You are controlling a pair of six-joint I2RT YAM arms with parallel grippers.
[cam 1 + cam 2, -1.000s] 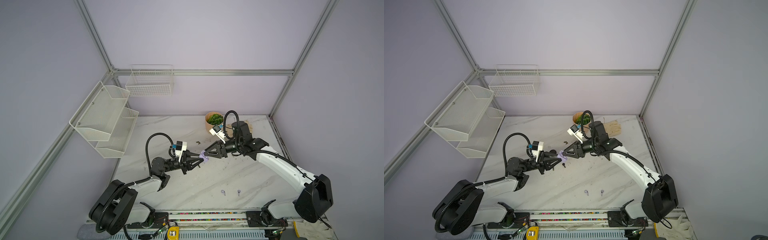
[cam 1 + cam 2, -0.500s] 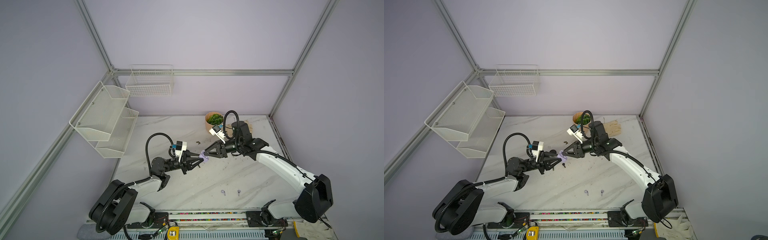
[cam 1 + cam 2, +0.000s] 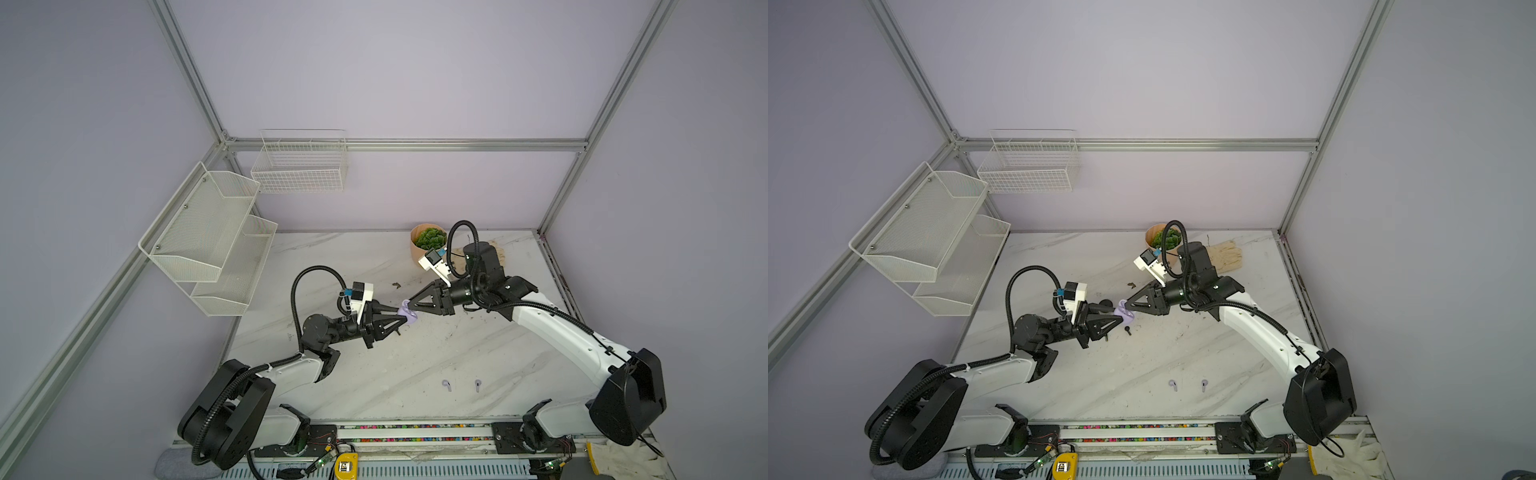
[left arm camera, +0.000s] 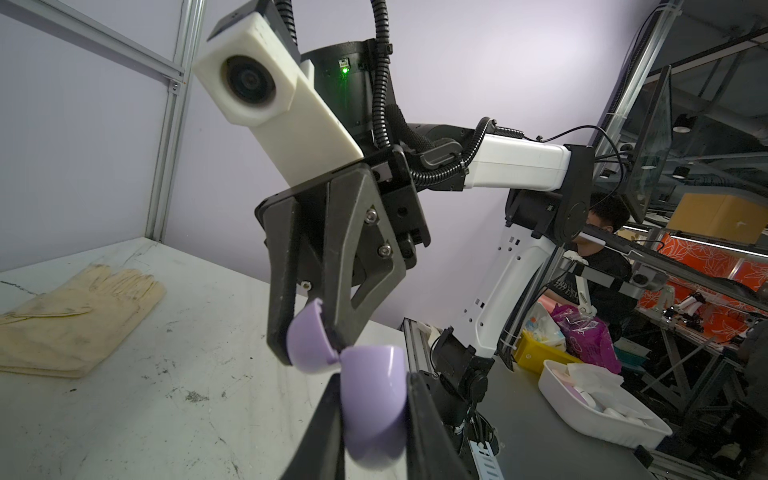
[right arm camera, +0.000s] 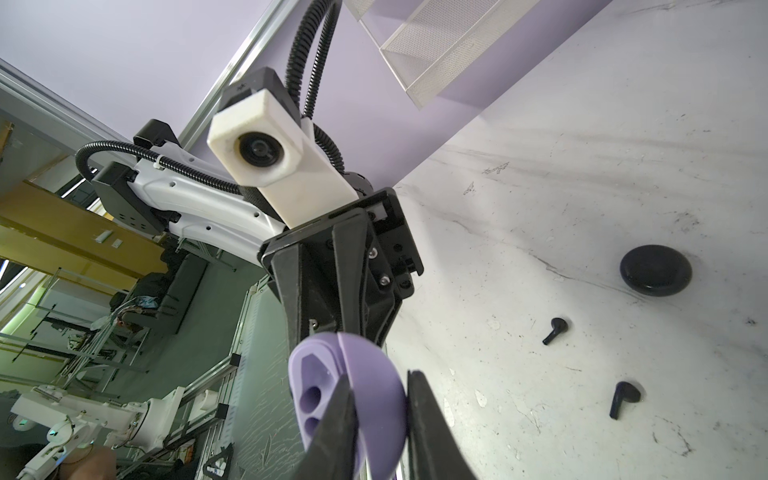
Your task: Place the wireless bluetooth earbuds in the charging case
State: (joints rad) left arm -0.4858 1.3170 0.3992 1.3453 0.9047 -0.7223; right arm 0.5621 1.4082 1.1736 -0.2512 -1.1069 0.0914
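Aloft, lilac case in left tool

In both top views the pale earbuds are too small for detail.

lilac walls | aluminium frame | white marble tabletop | mesh shelves, side wall | wire basket, back wall

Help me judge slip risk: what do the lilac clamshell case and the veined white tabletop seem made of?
The small lilac clamshell charging case: moulded plastic, probably; smooth satin shell with soft highlights and formed earbud sockets. The white grey-veined tabletop: marble-look, stone or laminate, cannot tell; dull, scuffed and speckled with dirt.
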